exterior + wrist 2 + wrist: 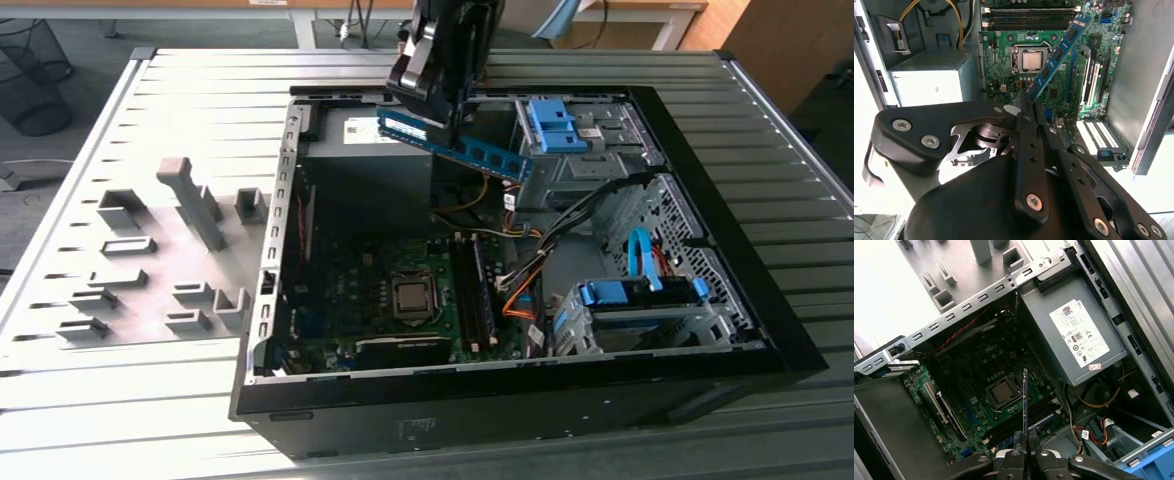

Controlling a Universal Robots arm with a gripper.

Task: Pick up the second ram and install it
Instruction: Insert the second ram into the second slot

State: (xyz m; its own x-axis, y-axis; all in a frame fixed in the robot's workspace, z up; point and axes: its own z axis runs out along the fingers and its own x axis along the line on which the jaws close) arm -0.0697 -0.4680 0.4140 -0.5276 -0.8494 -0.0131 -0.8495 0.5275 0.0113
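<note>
My gripper [438, 115] hangs above the back of the open computer case [534, 385] and is shut on the second ram [454, 143], a long blue stick with black chips. The stick is held roughly level over the power supply area, high above the motherboard [360, 300]. In the second wrist view the second ram [1059, 52] juts out from the gripper [1026, 107] over the board. The first wrist view has the second ram [1024, 405] edge-on as a thin dark strip rising from the gripper [1024, 454]. Long memory slots [469, 290] run beside the processor socket [412, 296].
The power supply [1079, 335] fills one corner of the case. Blue drive cages [561, 125] [641, 295] and orange and black cables [521, 285] crowd the exterior view's right. Grey holder blocks [160, 250] stand on the slatted table [120, 400] at the exterior view's left.
</note>
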